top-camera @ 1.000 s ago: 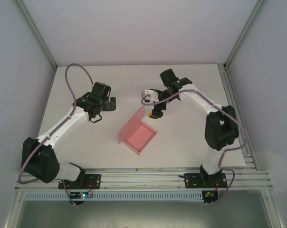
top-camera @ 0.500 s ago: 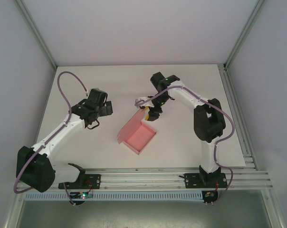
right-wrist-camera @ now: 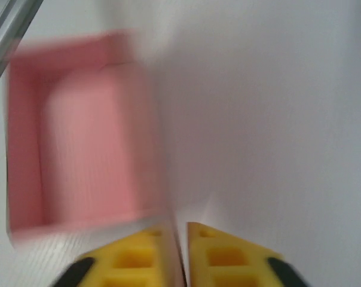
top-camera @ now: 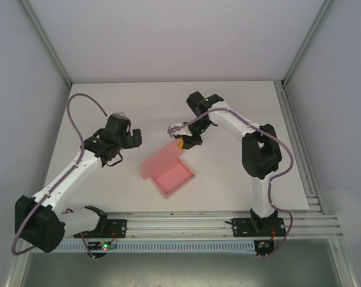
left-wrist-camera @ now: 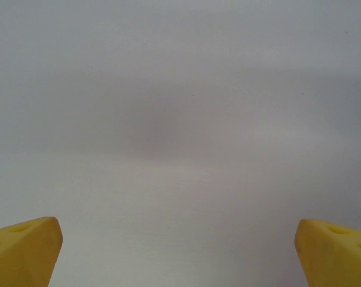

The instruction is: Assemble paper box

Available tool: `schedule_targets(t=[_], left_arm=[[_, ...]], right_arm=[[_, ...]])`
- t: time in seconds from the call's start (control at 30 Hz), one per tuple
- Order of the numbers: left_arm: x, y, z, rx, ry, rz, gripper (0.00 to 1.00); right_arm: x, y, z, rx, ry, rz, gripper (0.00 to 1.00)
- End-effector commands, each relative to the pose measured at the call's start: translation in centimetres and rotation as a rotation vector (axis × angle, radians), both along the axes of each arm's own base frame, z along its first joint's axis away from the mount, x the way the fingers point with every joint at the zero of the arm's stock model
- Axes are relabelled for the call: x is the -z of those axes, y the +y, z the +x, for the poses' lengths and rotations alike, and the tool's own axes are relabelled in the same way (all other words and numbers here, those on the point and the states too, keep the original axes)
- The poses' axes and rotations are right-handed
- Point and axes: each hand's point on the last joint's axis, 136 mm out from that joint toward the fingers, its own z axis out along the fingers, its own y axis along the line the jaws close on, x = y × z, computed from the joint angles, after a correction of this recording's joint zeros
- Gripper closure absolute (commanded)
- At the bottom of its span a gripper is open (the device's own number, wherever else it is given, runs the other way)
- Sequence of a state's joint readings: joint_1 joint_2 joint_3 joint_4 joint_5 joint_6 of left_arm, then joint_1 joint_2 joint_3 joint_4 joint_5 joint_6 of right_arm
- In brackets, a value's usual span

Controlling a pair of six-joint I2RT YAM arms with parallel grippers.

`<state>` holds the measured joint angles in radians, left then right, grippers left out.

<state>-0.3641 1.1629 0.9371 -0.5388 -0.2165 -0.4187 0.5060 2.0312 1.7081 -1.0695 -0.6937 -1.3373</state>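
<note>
The pale-pink paper box [top-camera: 173, 176] lies open in the middle of the table, its raised lid flap [top-camera: 160, 158] leaning to the left. My right gripper [top-camera: 181, 142] sits at the flap's far corner, shut on the thin card edge. In the right wrist view the yellow fingers [right-wrist-camera: 138, 254] pinch a pink sheet edge at the gripper [right-wrist-camera: 177, 230], with the blurred box [right-wrist-camera: 85, 137] beyond. My left gripper [top-camera: 131, 139] hovers left of the box, apart from it and open. Its yellow fingertips [left-wrist-camera: 25, 245] stand wide over bare table, nothing within the gripper [left-wrist-camera: 180, 251].
The white table [top-camera: 241, 103] is walled by pale panels on three sides. An aluminium rail [top-camera: 192, 224] runs along the near edge with both arm bases on it. Free room lies behind and to the right of the box.
My right gripper has closed on the lid flap's corner and the flap now leans further left. The left arm has shifted slightly down and left, still open.
</note>
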Motion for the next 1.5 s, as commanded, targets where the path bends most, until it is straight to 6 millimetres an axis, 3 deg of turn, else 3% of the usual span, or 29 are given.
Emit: schedule_targets(t=[0.0,0.2,0.33,0.47,0.53,0.63,0.77,0.83,0.9,1.1,1.17,1.27,1.4,1.47], left_arm=[[-1.0,-1.0,-0.1,0.11,-0.053,-0.017,0.0],[-3.6,-6.5,-0.5,0.501,-0.207,-0.09,0.0],[-3.5,-8.5,-2.7,0.743,-0.286,-0.057,0.0],[-3.6,-11.7,-7.4,1.15,-0.433,-0.045,0.0],[-3.8,-12.2,-8.3,1.229,-0.472,-0.043,0.0],[-4.1,-12.5,-7.1,1.21,-0.472,-0.052,0.0],[-2.9,-13.0,-4.7,1.187,-0.372,-0.058,0.0],[-2.7,-13.4,-3.7,1.184,-0.322,-0.073,0.09],[-2.8,-13.9,-3.4,1.207,-0.287,-0.091,0.22],[-2.6,-14.0,-2.4,1.186,-0.275,-0.088,0.8],[-2.3,-13.9,-2.2,1.169,-0.266,-0.077,0.96],[-1.8,-13.8,-2.1,1.156,-0.241,-0.071,0.92],[-1.4,-13.9,-2.0,1.157,-0.228,-0.075,0.69],[-1.1,-13.9,-1.9,1.158,-0.222,-0.072,0.69]], right_arm=[[-1.3,-1.2,-0.3,0.011,-0.022,-0.01,0.93],[-3.7,-4.9,1.0,0.123,-0.078,0.02,0.98],[-4.7,-7.0,1.2,0.184,-0.075,0.045,0.98],[-5.2,-8.1,0.6,0.199,-0.061,0.066,0.99],[-5.6,-8.1,0.4,0.204,-0.055,0.083,0.98],[-5.9,-8.2,0.3,0.21,-0.054,0.09,0.99],[-6.3,-8.0,0.0,0.197,-0.042,0.102,0.99],[-6.3,-8.0,0.0,0.196,-0.034,0.097,0.98],[-6.2,-8.1,0.1,0.206,-0.032,0.091,0.98],[-6.0,-8.1,0.9,0.254,-0.054,0.09,0.98],[-6.1,-8.2,1.5,0.286,-0.075,0.087,0.98],[-6.7,-8.4,2.1,0.325,-0.093,0.108,0.98],[-7.2,-8.3,2.0,0.326,-0.091,0.119,0.98],[-7.3,-8.4,1.8,0.322,-0.091,0.114,0.98]])
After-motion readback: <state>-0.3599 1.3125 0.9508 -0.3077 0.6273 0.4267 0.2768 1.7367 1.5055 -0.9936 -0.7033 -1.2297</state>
